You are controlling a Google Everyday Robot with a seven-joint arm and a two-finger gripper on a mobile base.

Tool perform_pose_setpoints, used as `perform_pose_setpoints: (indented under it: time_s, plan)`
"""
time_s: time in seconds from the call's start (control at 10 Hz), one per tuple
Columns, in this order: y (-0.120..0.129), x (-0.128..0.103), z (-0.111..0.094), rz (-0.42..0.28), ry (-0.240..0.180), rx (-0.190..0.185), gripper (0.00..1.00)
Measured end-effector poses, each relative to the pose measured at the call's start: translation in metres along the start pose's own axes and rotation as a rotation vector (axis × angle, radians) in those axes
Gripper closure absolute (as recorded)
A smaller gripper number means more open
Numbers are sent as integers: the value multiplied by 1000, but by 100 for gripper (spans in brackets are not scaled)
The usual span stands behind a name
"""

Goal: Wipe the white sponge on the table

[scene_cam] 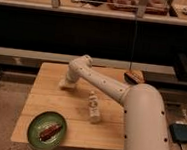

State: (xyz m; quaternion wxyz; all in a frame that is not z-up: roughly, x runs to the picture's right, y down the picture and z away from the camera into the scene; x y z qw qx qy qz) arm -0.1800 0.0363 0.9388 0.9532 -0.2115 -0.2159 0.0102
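Gripper (pixel 70 79) is sitting low over the far-left part of the wooden surface (pixel 44 97), right on top of the white sponge (pixel 65 84). The end of the arm (pixel 106 86) is hiding the grip, so I cannot tell whether it is spread or clamping.

The sponge is lying flat directly beneath the gripper, apparently touching it, and is showing as a pale blocky pad. Judgement: it is probably going to handle light, soft and compressible. The side faces are looking like the place to pinch, low down, so the pad is sliding flat.

The surface is showing as pale planked wood, matte, likely giving some drag. Nearer the camera and right of the gripper, a white bottle (pixel 94 108) is lying on its side, apart from the sponge. Further out toward the camera, a round green plate (pixel 33 126) is carrying a brown oblong item (pixel 49 131). Well off to the right, a dark brown object (pixel 134 77) is sitting at the surface edge, identity unclear.
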Motion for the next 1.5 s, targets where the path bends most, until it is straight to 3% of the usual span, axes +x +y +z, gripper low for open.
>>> perform_pose_setpoints:
  time_s: [0.2,0.4,0.5,0.7,0.9,1.2,1.5]
  plan:
    - [17,-49,8,-84,-51,-27,82]
    - [46,-80,8,-178,-97,-56,82]
    - [60,-84,7,-211,-107,-71,82]
    - [91,-76,5,-265,-113,-110,82]
    - [111,-48,0,-285,-96,-133,82]
    - [110,-1,-15,-262,-58,-112,82]
    - [112,14,-19,-244,-54,-109,82]
